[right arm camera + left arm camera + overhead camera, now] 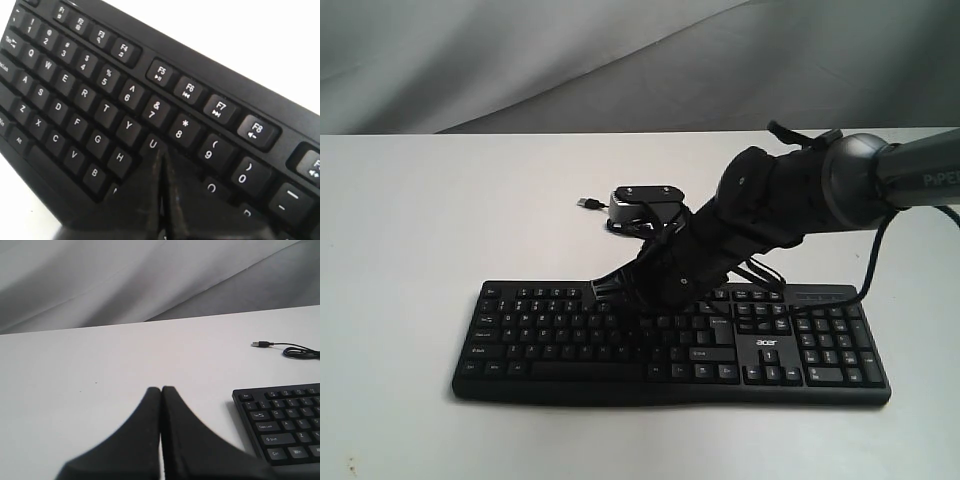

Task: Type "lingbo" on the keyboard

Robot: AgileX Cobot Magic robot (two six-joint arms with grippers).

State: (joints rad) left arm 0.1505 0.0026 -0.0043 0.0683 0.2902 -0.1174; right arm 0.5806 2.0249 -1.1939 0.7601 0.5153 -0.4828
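Pincers number two, and both have their fingers pressed together, gripping nothing. The right pincer [162, 157] [643, 314] comes in on an arm reaching from beyond the keyboard's [560, 338] [75, 100] [285, 420] number-pad end and points down into the letter rows, its joined tip just beside the U key [152, 144] and covering the key between U and O; whether it presses down I cannot tell. The left pincer [161, 389] hangs over bare counter [100, 365] [420, 220] off the keyboard's Esc end, apart from it. One keyboard lies flat on the counter: wide, black, full-size, with white legends, a number pad and a white "acer" logo [766, 343] beside the arrow keys. One thin black cable [300, 351] lies looped behind the keyboard, its single USB plug [587, 203] [259, 344] loose on the counter. White surface lies open on every side of the keyboard, widest behind it, where the counter's far edge meets a grey cloth backdrop [520, 60].
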